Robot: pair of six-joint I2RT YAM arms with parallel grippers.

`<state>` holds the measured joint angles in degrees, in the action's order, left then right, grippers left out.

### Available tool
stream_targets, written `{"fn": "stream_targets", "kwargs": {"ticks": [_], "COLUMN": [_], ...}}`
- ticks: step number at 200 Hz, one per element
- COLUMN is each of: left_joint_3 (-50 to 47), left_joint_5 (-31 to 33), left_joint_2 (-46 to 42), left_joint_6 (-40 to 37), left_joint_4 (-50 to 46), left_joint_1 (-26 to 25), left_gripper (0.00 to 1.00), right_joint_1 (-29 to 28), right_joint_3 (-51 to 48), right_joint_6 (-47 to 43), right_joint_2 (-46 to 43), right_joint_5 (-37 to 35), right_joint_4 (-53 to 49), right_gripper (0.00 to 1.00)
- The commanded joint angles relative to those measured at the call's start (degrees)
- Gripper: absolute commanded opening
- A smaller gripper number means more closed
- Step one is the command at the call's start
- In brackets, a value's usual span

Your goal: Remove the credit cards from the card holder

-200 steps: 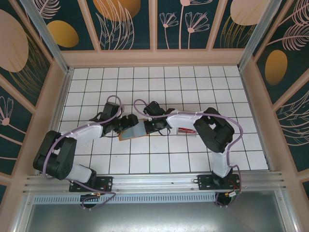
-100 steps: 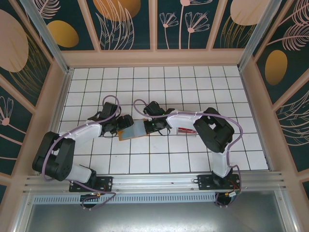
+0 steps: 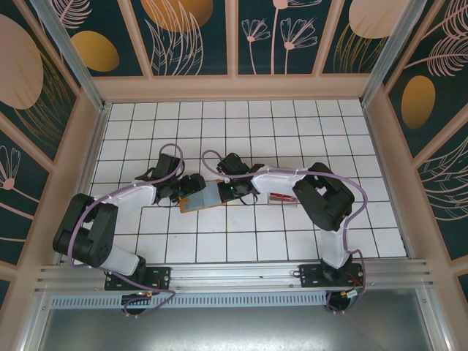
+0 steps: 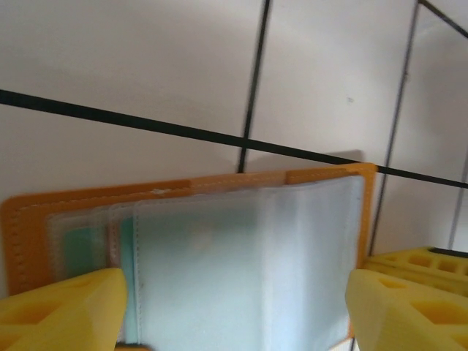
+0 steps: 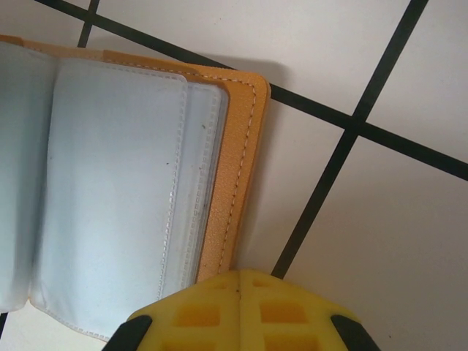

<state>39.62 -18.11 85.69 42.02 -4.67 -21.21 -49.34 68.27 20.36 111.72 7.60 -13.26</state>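
A: Two sets of fingers are hovering at the card holder (image 3: 205, 196). Where is it lying exactly?

B: It is lying open on the desk (image 3: 292, 139), with the grey-blue inside facing up. The left fingers (image 4: 66, 307) are standing wide apart. The holder is lying just ahead of them, and its clear pockets are reaching into the gap between them.

A: And its long axis?

B: It is running across, from one left finger toward the other. A teal credit card (image 4: 82, 247) is showing through a pocket, on the side of the left-hand finger in the left wrist view.

A: What are the right fingers (image 5: 241, 307) doing?

B: They are pressing together and holding nothing. The holder's orange edge is lying just beside their tips, to the left of them. I cannot tell if they are touching it.

A: So which arm is nearer to the card?

B: I am judging the left one. Its fingers are straddling the panel with the card, so the coming move is probably asking them to go forward and close on the card's edge.
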Motion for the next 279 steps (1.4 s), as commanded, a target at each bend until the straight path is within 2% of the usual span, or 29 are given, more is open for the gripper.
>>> {"fn": "stream_targets", "kwargs": {"ticks": [1,42,90,116,173,279], "left_joint_3": [-0.1,-0.2,0.7,1.2,1.3,0.4], "left_joint_5": [-5.1,-4.8,7.4,10.3,8.6,-3.1], "left_joint_2": [0.2,-0.1,-4.0,-3.6,-1.1,0.8], "left_joint_6": [-0.3,-0.3,-0.7,-1.3,-1.6,-1.5], "left_joint_4": [3.3,3.0,-5.0,-8.0,-7.9,0.9], "left_joint_1": [0.0,-0.1,0.0,0.1,0.1,0.0], "left_gripper": [0.79,0.79,0.8,0.8,0.79,0.79], "right_joint_1": [-1.7,-1.7,-1.7,-1.7,-1.8,-2.2], "right_joint_3": [0.9,0.9,1.0,1.1,0.7,1.0], "right_joint_6": [1.1,1.0,0.8,0.8,1.1,1.1], "right_joint_2": [3.0,3.0,3.0,3.2,3.0,3.2], "right_joint_5": [2.0,1.9,1.9,2.1,2.0,2.1], "right_joint_4": [-0.2,-0.3,-0.4,-0.4,-0.4,-0.3], "right_gripper": [0.0,0.0,0.0,0.0,0.0,0.0]}}
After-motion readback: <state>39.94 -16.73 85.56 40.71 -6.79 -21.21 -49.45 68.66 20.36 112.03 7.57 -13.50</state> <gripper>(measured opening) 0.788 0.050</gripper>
